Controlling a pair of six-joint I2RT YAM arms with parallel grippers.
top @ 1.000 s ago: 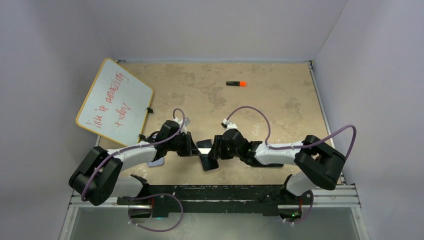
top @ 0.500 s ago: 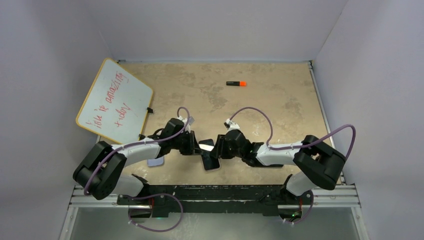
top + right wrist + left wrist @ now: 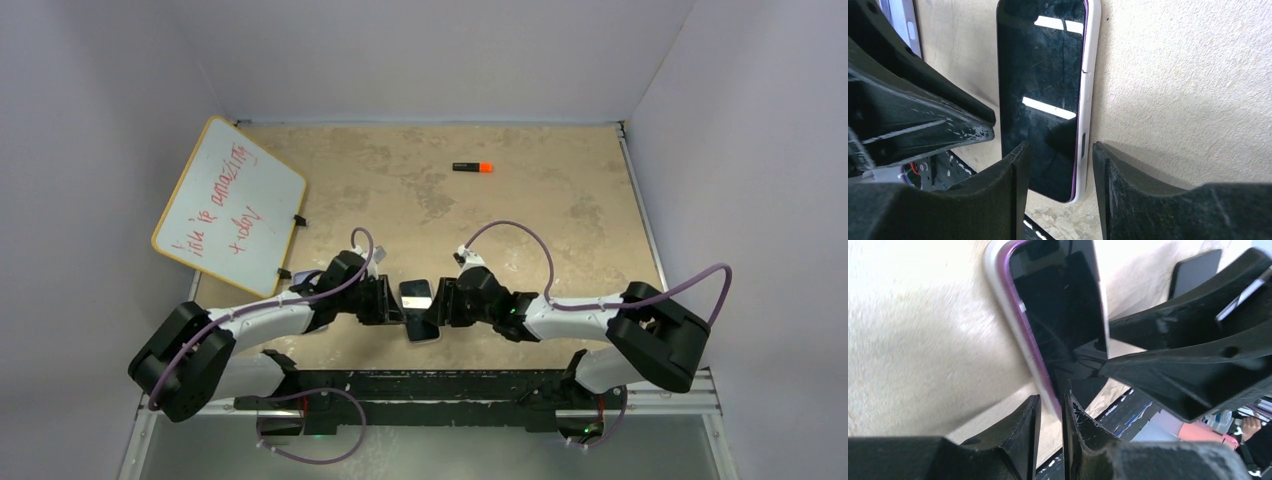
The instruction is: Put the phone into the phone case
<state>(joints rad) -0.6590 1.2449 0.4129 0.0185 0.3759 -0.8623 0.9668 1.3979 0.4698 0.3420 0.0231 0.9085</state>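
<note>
I see the phone (image 3: 1040, 95) lying screen-up in the phone case (image 3: 1091, 75), just ahead of both pincers: left pincer (image 3: 1051, 400) pinched narrow on its purple rim, right pincer (image 3: 1060, 152) half-open astride its side edge

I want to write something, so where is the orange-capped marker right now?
In the top view, the marker lies alone near the far edge of the table, slightly right of centre, to the right of the whiteboard.
</note>
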